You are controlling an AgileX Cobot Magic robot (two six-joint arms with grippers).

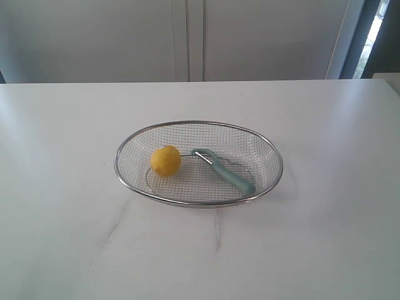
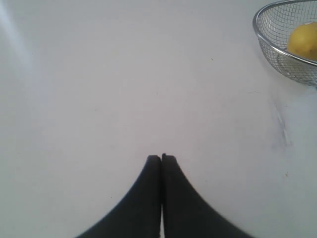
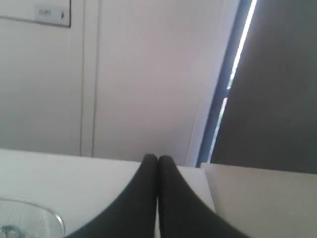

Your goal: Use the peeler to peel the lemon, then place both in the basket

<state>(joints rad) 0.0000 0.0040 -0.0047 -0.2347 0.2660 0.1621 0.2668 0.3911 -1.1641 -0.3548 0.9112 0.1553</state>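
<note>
Left gripper [image 2: 161,157] sits closest in its wrist view: both black fingers pressed together, no gap, nothing between them. It hangs above bare white table [image 2: 99,89].

Right gripper [image 3: 158,157] is the same: fingers closed flat against each other, empty. It's raised and aimed across the table edge at a pale wall [image 3: 148,74] with a dark panel [image 3: 277,89] beside it.

Exterior view:
- basket [image 1: 199,122] sits mid-frame on the table, upright, long axis running left-right.
- lemon [image 1: 165,160] is inside the basket, left half, resting on the mesh floor. Surface reads plain yellow; too small to say more about the skin.
- peeler [image 1: 232,177] is also inside the basket, lying flat on a diagonal. Its head points to the upper left, just beside the lemon; can't tell if they touch. The teal handle runs down to the lower right and ends near the front rim.

Left wrist view catches the basket's edge with the lemon inside, well apart from the fingertips. Right wrist view shows only a sliver of the basket's rim and mesh next to the fingers.
</note>
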